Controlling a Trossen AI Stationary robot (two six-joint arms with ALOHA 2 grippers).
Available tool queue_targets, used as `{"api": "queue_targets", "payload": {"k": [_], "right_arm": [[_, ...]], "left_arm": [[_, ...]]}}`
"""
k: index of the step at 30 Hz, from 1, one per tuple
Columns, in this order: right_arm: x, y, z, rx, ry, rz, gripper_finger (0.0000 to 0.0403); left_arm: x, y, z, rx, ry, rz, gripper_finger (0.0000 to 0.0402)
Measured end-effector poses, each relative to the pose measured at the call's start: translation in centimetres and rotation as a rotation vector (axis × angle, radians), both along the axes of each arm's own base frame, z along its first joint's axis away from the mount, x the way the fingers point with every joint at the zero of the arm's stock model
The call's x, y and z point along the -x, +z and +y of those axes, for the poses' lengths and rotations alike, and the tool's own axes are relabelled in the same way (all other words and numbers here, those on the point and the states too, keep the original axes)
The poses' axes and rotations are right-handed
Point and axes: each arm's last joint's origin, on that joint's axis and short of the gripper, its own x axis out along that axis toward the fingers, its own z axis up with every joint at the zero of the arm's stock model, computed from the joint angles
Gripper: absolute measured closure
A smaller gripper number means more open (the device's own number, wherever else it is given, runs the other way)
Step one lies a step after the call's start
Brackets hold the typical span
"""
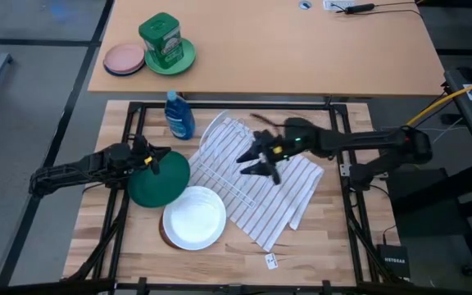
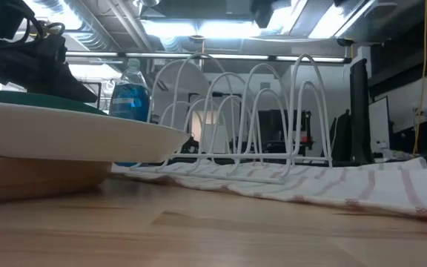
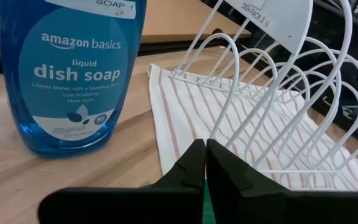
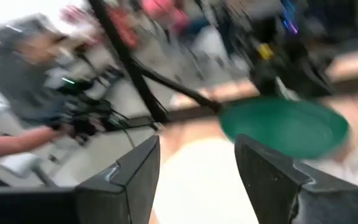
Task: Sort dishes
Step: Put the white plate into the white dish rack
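Note:
My left gripper [image 1: 148,158] is shut on the dark green plate [image 1: 159,180], left of the white wire dish rack [image 1: 226,156]. In the low view the green plate [image 2: 43,102] shows just above a white plate [image 2: 73,137]. That white plate [image 1: 195,217] rests on the tan-brown plate [image 1: 165,238] at the table's near side. No second white plate shows. My right gripper [image 1: 256,161] hangs open over the rack and the striped towel [image 1: 289,192], touching nothing. Its wrist view is blurred and looks toward the green plate [image 4: 284,127]. My left gripper pinches the green plate's far-left rim [image 1: 152,166] between its two fingers, coming from the table's left and slanting down. A green sliver of rim [image 3: 205,208] shows between the shut fingers [image 3: 185,180]. I cannot tell whether the plate is lifted clear.
A blue dish soap bottle [image 1: 179,115] stands beyond the green plate, close to the rack's left end. On the far table are a small pink plate [image 1: 124,59] and a pale green plate with a green canister [image 1: 166,41]. Bare wood lies at the near right [image 1: 318,246].

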Motion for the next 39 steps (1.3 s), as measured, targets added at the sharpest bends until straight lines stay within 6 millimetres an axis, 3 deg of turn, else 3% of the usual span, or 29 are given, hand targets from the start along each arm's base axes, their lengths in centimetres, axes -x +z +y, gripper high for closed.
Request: {"api": "queue_targets", "payload": {"k": [6,12,21,26,39], "right_arm": [[-3.3,0.7,2.2,0.043,-0.198,0.241,0.0191],[-5.7,-0.2,4.8,-0.128,-0.299,0.387,0.0191],[-8.0,-6.3,8.5,-0.402,-0.448,0.645,0.0191],[-8.9,-9.5,10.1,-0.464,-0.508,0.741,0.0191],[-10.1,-14.7,11.3,-0.57,-0.635,0.87,0.0191]], "left_arm": [[0.0,0.0,0.0,0.0,0.0,0.001,0.0396],[0.0,0.0,0.0,0.0,0.0,0.002,0.0396],[0.0,0.0,0.0,-0.005,-0.002,0.006,0.0396],[0.0,0.0,0.0,-0.041,-0.014,0.029,0.0396],[0.0,0.0,0.0,-0.043,-0.015,0.03,0.0396]]}}
